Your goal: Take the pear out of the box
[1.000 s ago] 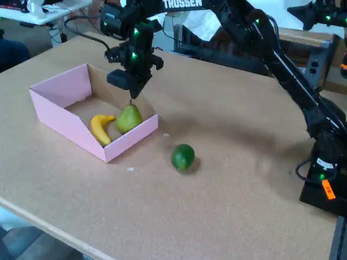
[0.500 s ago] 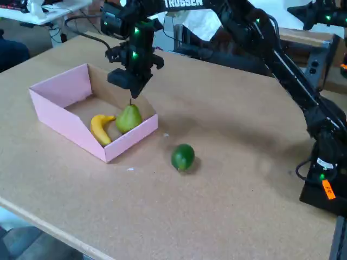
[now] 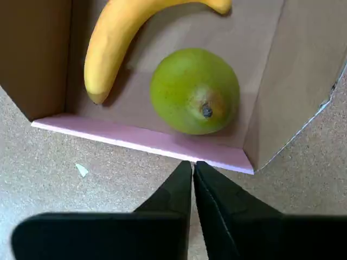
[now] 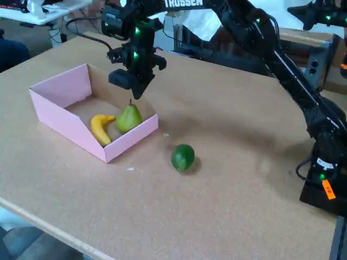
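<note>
Yellow-green pear (image 3: 194, 90) sits in the pink box (image 3: 146, 141) beside a banana (image 3: 116, 40); we hover above, fingers (image 3: 179, 197) pressed together (empty). Next, we judge: spread them, descend.

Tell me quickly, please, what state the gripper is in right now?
Gripper: shut, holding nothing, hanging above the pear, which sits in the box.

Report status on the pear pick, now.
Pincer shut, empty, hovering above the pear. Pear upright in the box, near the low front wall. Banana lies close beside it; lime-green fruit outside on the table.
</note>
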